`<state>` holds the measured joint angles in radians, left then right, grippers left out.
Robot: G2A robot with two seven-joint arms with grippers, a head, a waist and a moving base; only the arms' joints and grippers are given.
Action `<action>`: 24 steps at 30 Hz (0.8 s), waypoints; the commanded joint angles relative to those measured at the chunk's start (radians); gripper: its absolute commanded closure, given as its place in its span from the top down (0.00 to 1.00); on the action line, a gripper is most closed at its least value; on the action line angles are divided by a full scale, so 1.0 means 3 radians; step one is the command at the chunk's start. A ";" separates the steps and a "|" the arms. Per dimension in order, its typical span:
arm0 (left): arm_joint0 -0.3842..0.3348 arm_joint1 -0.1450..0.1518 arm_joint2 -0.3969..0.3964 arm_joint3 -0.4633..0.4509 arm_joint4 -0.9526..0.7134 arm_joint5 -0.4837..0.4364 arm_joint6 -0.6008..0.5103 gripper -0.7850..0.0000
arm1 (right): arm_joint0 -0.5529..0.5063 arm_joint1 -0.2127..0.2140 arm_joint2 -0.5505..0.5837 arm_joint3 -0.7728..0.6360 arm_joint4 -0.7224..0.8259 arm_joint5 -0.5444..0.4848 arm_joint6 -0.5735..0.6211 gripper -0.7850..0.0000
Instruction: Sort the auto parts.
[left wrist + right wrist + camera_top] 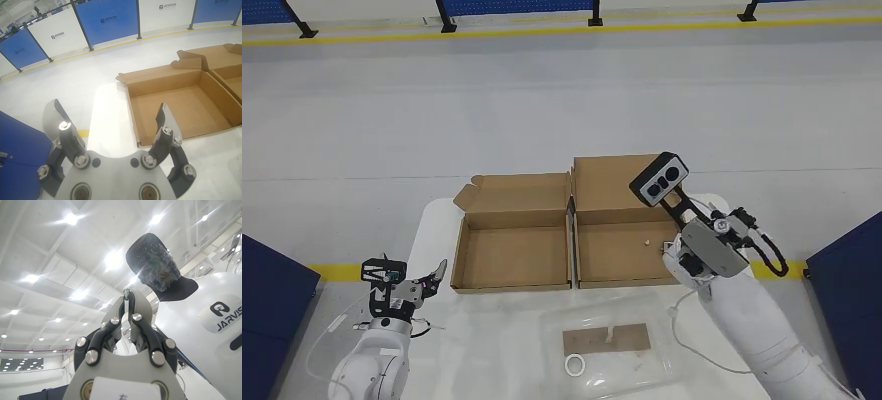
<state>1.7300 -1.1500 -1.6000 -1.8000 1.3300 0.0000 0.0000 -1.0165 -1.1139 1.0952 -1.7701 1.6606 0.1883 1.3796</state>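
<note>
My right gripper point(127, 295) points up at the ceiling, raised above the right cardboard box point(617, 262), and is shut on a small metal screw point(126, 294) held at its fingertips. My left gripper point(412, 275) stands open and holds nothing, low over the table's left end, just left of the left cardboard box point(512, 262), whose floor is bare point(181, 111). A small white part point(644, 241) lies in the right box. In front of the boxes a clear plastic bag point(627, 365) lies on the table, with a brown card point(607, 340) and a white ring point(575, 366) in it.
Both boxes have their lids folded back toward the far side. The white table point(492, 320) has bare surface between the left gripper and the bag. Blue panels stand beside the table at the left point(272, 300) and right point(852, 270).
</note>
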 commanded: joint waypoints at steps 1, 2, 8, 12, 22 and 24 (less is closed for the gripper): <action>0.0000 0.0000 0.0000 0.0000 0.0000 0.0000 0.0000 1.00 | -0.0065 0.0041 0.0180 0.0027 -0.0312 0.0139 -0.0037 0.00; 0.0000 0.0000 0.0000 0.0000 0.0000 0.0000 0.0000 1.00 | -0.0098 0.0069 0.0282 0.0034 -0.0478 0.0242 -0.0036 0.00; 0.0000 0.0000 0.0000 0.0000 0.0000 0.0000 0.0000 1.00 | -0.0434 0.0266 0.1030 0.0031 -0.1434 0.0813 0.0028 0.00; 0.0000 0.0000 0.0000 0.0000 0.0000 0.0000 0.0000 1.00 | -0.0788 0.0453 0.1321 -0.0161 -0.2101 0.0898 -0.0056 0.00; 0.0000 0.0000 0.0000 0.0000 0.0000 0.0000 0.0000 1.00 | -0.0809 0.0475 0.1330 -0.0235 -0.2250 0.0901 -0.0155 0.00; 0.0000 0.0000 0.0000 0.0000 0.0000 0.0000 0.0000 1.00 | -0.0725 0.0492 0.1331 -0.0234 -0.2428 0.0986 -0.0220 0.00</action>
<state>1.7300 -1.1500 -1.6000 -1.8000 1.3300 0.0000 0.0000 -1.2478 -0.9687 1.4944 -1.8431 0.9584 0.4697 1.3240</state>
